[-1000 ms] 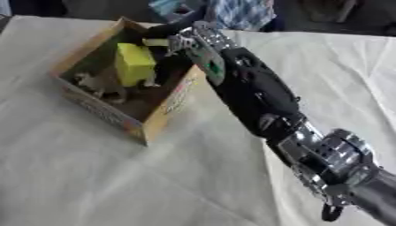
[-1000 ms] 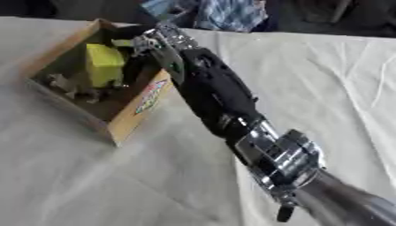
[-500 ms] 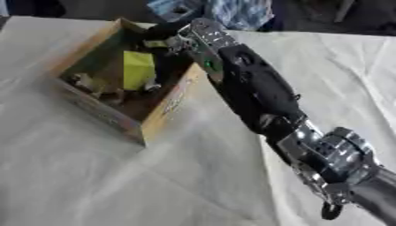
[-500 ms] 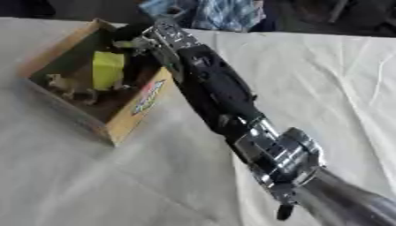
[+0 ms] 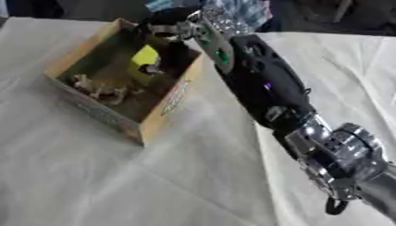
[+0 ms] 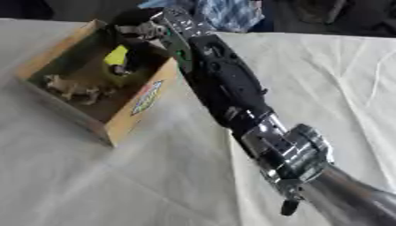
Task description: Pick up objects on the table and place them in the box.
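left eye view: right hand (image 5: 172, 33) (fingers blurred)

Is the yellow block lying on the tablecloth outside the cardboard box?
No, the yellow block sits inside the cardboard box, under the right hand.

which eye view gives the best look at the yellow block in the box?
Left eye view: the yellow block shows a broader face inside the box. In the right eye view the right hand hides more of it, leaving a narrower sliver.

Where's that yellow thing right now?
The yellow block is inside the cardboard box at the upper left, near its far end, right beside the right hand and beyond a small tan figure.
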`<act>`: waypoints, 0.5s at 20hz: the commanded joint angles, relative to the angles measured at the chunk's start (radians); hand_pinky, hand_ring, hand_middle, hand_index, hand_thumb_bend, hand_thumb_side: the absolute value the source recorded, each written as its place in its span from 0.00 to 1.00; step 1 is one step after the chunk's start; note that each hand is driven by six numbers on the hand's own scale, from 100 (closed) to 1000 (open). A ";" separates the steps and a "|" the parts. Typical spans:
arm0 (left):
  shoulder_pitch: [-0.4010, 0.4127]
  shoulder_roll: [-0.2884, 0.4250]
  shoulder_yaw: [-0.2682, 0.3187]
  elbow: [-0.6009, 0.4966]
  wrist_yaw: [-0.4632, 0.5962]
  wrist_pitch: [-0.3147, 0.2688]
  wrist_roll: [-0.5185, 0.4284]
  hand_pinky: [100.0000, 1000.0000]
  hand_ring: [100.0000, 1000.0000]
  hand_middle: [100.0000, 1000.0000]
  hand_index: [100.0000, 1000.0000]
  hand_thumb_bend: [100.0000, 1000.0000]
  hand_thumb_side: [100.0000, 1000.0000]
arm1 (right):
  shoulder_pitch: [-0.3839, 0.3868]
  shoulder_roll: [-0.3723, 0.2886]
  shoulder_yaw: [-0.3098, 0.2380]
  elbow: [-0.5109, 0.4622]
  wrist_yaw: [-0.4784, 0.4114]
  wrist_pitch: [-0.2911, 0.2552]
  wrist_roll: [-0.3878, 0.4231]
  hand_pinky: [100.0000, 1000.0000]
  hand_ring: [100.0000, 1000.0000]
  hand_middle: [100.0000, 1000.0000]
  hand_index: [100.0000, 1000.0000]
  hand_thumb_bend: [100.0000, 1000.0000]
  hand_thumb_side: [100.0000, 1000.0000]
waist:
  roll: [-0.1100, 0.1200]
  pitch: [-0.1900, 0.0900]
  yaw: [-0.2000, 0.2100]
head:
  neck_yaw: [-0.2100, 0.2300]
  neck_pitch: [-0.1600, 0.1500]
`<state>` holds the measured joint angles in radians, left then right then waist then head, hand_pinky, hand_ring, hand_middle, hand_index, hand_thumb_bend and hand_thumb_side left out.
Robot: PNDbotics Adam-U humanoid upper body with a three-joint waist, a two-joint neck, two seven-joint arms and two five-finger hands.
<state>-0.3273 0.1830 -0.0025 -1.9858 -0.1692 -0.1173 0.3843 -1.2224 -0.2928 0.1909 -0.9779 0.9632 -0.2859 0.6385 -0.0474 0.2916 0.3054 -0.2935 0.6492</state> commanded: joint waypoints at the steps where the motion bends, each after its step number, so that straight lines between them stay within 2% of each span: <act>1: -0.007 0.014 0.006 -0.014 -0.002 0.005 0.002 0.56 0.93 1.00 0.61 0.19 0.98 | -0.011 -0.069 -0.007 -0.106 -0.132 0.024 0.036 0.95 0.86 0.76 0.96 0.13 0.55 | 0.010 -0.025 -0.004 | 0.010 -0.003; 6: -0.005 0.017 0.008 -0.014 -0.007 0.007 0.003 0.56 0.93 1.00 0.61 0.19 0.98 | 0.029 -0.146 -0.007 -0.259 -0.299 0.092 0.095 0.94 0.84 0.76 0.97 0.05 0.55 | 0.015 -0.027 -0.012 | 0.026 -0.002; 10: -0.003 0.019 0.011 -0.014 -0.009 0.009 0.006 0.56 0.93 1.00 0.61 0.19 0.98 | 0.078 -0.215 -0.020 -0.396 -0.406 0.143 0.106 0.93 0.83 0.75 0.96 0.01 0.53 | 0.016 -0.027 -0.018 | 0.035 0.001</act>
<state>-0.3247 0.1842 -0.0016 -1.9858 -0.1741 -0.1121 0.3886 -1.1285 -0.4639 0.1847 -1.3160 0.5953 -0.1589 0.7426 -0.0377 0.2894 0.2880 -0.2636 0.6494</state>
